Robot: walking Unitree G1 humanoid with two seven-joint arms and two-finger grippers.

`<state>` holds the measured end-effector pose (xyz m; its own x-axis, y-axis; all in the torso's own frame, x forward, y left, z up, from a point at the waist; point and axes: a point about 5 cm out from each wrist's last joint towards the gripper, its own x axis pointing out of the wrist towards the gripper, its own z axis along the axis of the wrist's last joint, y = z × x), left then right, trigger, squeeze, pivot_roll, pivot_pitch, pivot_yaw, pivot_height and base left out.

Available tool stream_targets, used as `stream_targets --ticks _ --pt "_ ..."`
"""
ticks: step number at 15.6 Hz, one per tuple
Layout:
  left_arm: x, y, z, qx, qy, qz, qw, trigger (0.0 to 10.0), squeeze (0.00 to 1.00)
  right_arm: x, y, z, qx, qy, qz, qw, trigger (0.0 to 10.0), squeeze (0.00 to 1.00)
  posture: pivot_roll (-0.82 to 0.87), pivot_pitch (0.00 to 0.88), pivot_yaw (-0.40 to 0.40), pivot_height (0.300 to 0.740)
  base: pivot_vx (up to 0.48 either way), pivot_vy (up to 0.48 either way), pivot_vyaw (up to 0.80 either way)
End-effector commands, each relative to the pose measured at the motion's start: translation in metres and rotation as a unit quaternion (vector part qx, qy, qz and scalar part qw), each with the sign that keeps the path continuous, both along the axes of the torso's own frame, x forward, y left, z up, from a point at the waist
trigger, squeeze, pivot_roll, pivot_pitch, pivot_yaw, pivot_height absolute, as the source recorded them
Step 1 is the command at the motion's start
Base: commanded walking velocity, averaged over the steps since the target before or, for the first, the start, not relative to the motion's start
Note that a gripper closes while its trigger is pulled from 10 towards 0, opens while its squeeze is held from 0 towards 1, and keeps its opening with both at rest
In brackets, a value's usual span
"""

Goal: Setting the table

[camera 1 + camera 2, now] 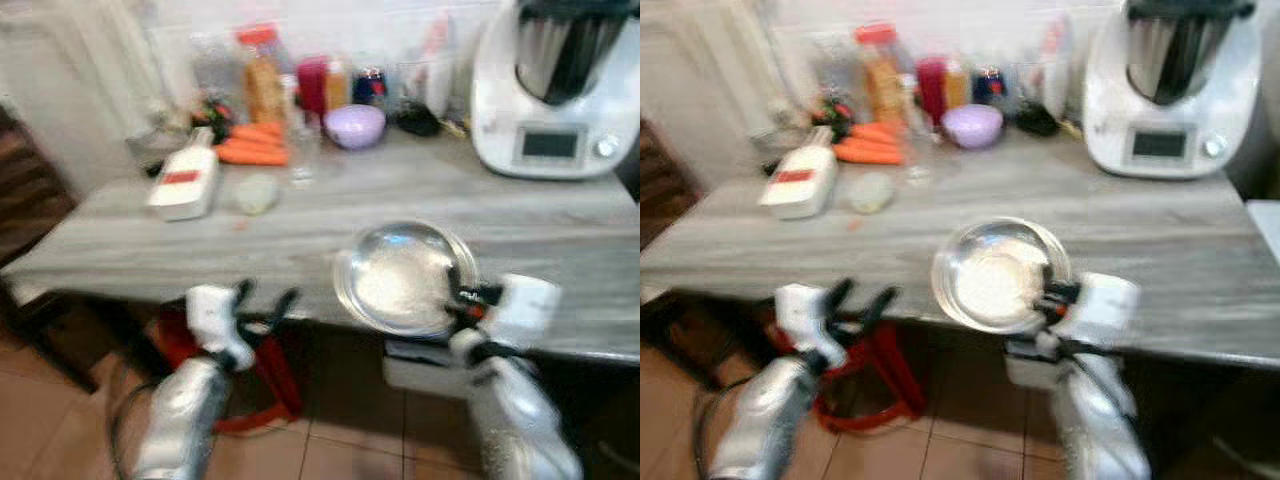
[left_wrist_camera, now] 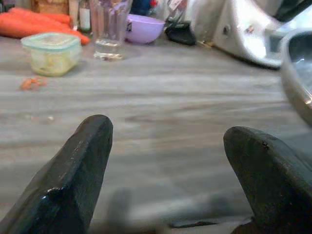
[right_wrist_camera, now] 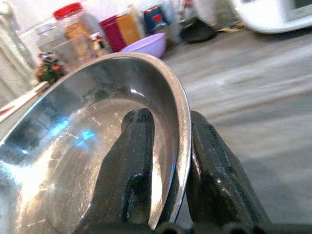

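Note:
A shiny steel plate [image 1: 405, 277] hovers over the front edge of the grey wooden table [image 1: 300, 230]. My right gripper [image 1: 466, 297] is shut on the plate's right rim, one finger [image 3: 130, 161] inside and the other outside the rim [image 3: 181, 122]. My left gripper [image 1: 268, 303] stands open at the table's front edge, left of the plate, with nothing between its fingers [image 2: 73, 170]. In the left wrist view the plate's edge [image 2: 295, 73] shows beside the bare tabletop.
At the back of the table stand a white kitchen machine [image 1: 555, 85], a purple bowl [image 1: 355, 125], carrots [image 1: 252, 145], a glass [image 2: 109, 27], jars and bottles. A white grater [image 1: 185, 182] and a small lidded tub [image 2: 51, 52] lie mid-left. A red frame [image 1: 265, 385] sits on the tiled floor below.

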<state>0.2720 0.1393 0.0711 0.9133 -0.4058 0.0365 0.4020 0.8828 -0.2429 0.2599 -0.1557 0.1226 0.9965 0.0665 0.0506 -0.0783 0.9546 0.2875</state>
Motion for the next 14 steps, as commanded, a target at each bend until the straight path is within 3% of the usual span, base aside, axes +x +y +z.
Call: stream_targets --ticks 1,2,7,10,14 --pt "0.002 -0.008 0.004 -0.001 -0.007 -0.009 1.000 10.0 0.00 0.000 -0.008 0.000 -0.005 0.000 -0.015 1.000 10.0 0.00 -0.05 0.000 0.118 0.740 0.307 0.000 0.00" --pt "-0.001 -0.009 0.003 0.018 -0.010 -0.021 1.000 10.0 0.00 0.002 -0.008 0.000 -0.004 0.001 -0.017 1.000 10.0 0.00 -0.05 0.000 0.118 0.740 0.000 0.000 0.00" --pt "-0.018 -0.014 0.004 0.020 -0.019 -0.110 0.994 10.0 0.00 0.021 -0.015 -0.007 -0.009 0.044 -0.020 0.999 10.0 0.00 -0.05 0.000 0.114 0.740 0.000 0.000 0.00" --pt "-0.025 -0.013 0.005 0.042 -0.023 -0.167 0.985 10.0 0.00 0.038 -0.017 -0.013 -0.018 0.085 -0.021 0.996 10.0 0.00 -0.05 0.000 0.107 0.740 0.000 0.000 0.00" --pt "-0.028 -0.016 0.005 0.042 -0.021 -0.186 0.981 10.0 0.00 0.054 -0.018 -0.018 0.000 0.128 -0.040 0.991 10.0 0.00 -0.04 0.000 0.098 0.740 0.000 0.000 0.00"
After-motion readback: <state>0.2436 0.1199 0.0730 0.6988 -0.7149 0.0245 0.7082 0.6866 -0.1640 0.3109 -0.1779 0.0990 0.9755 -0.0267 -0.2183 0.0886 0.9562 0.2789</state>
